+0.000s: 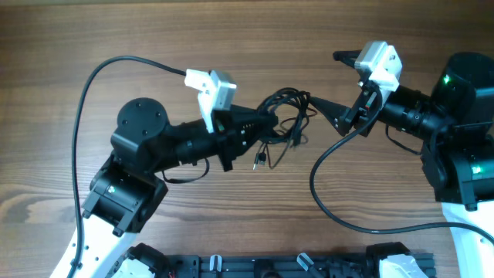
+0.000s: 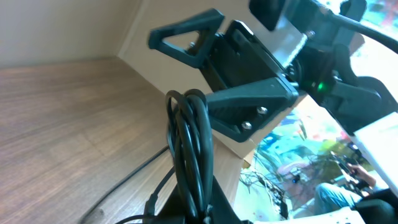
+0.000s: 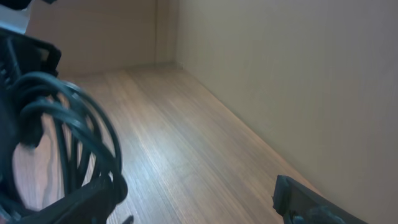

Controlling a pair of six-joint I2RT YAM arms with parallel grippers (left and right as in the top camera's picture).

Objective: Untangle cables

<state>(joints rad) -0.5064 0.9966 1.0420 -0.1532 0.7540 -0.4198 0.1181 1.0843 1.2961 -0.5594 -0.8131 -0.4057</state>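
Overhead: tangled thin black cables point(image 1: 284, 116) mid wooden table point(image 1: 231, 31), clenched in left hand point(image 1: 266, 123) | right hand point(image 1: 318, 108) spread open, one tip at the bundle | left wrist alone showed loops standing upright beside right hand's wide-apart fingers point(image 2: 249, 109) | right wrist: loops blurred, close at left edge.

Black cables point(image 2: 189, 149); brown wood-grain table point(image 1: 231, 31); white camera mounts point(image 1: 212, 86); black arms point(image 1: 147, 139).
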